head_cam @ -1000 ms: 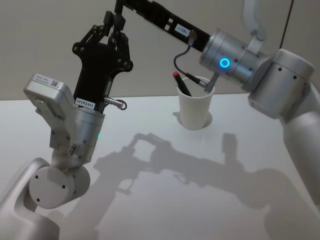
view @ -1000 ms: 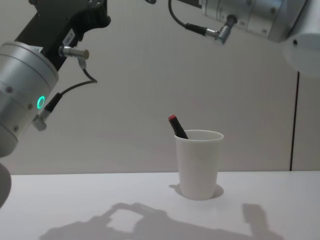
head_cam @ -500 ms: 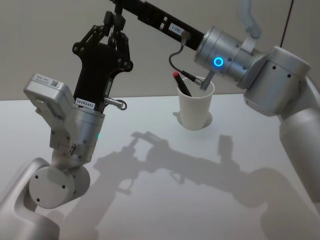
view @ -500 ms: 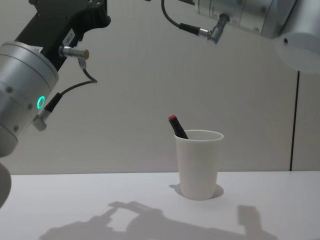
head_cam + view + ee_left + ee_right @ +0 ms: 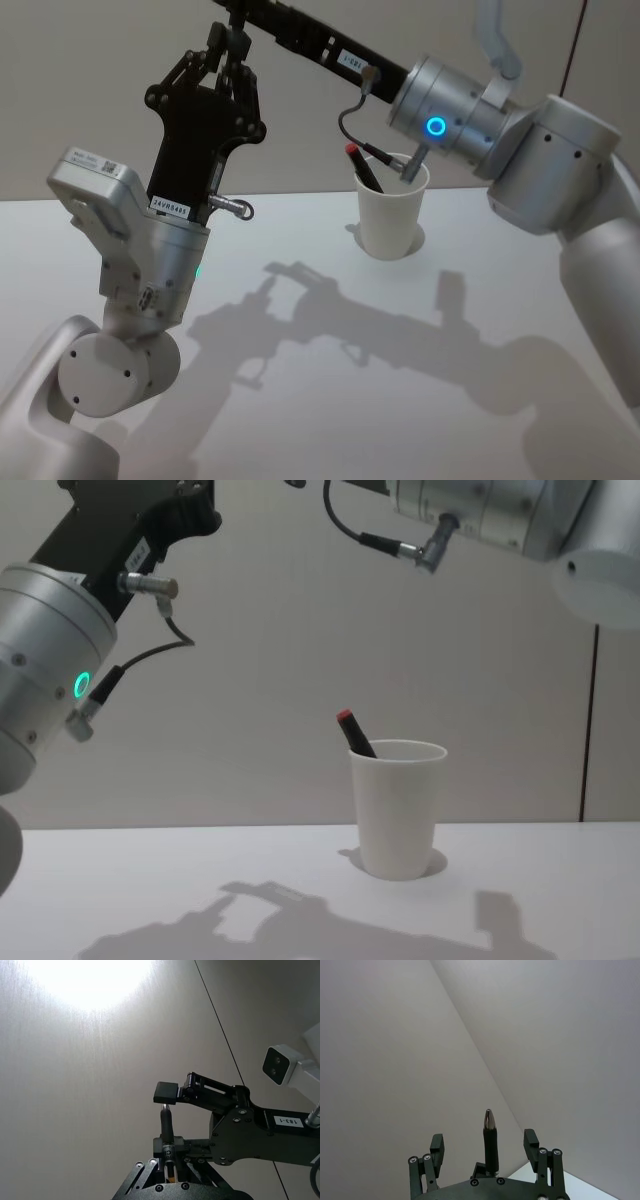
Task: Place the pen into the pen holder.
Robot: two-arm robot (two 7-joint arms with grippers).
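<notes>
The white table (image 5: 420, 400) spreads across the lower part of the head view, crossed by the grey shadows of both arms. The right arm (image 5: 545, 165) is the bulkiest thing over it: it comes in from the right, bends above the back of the table, and its silver wrist with a blue ring light sits high just behind the cup. From there its black end section runs up and to the left, out past the top edge.

The left arm (image 5: 135, 275) stands upright at the near left with a green light on its wrist. It is raised well above the table and well apart from the cup.

The left gripper (image 5: 228, 42) points upward at the top of that arm. Its black fingers are drawn together and clamp the pen. The right gripper (image 5: 483, 1136) also points up toward the wall. In its own wrist view its two fingers stand wide apart, released, with the slim black, silver-tipped pen between them.

The pen holder (image 5: 391, 215) is a plain white tapered paper cup. It stands upright on the table toward the back, right of centre, touched by neither gripper.

Another pen (image 5: 362, 168), black with a red end, is inside the cup. It leans toward the left rim, and its red tip sticks out above that rim in the chest view (image 5: 354, 733).
</notes>
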